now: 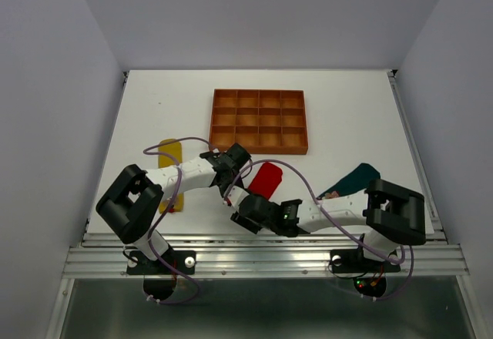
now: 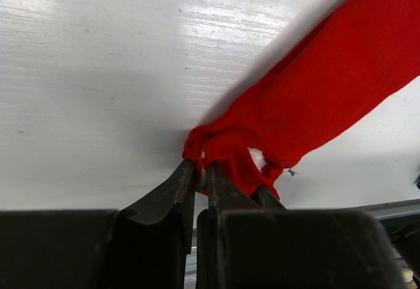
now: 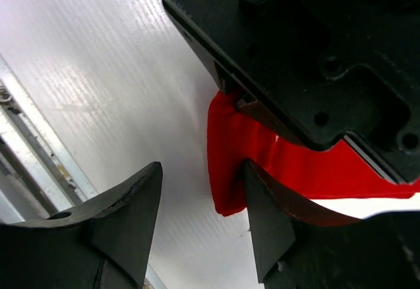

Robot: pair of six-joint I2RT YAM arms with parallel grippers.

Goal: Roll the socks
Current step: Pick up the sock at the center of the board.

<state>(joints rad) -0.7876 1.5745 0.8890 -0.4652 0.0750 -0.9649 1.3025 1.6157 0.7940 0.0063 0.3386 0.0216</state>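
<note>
**Red sock pinched at 1 end**

The red sock (image 1: 267, 179) lies on the tabletop (image 1: 347, 115) near its front edge. The left gripper (image 2: 200, 171) has its jaws nearly closed on the sock's bunched end. The right gripper (image 3: 201, 171) has its jaws part-open and empty, with 1 finger against the sock's edge. The yellow sock (image 1: 169, 154) lies to the left, the teal sock (image 1: 356, 179) to the right, and the compartmented tray (image 1: 212, 119) beyond.

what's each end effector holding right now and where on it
The left end effector pinches the red sock at its bunched end. The right end effector is open beside the sock and holds nothing.
</note>
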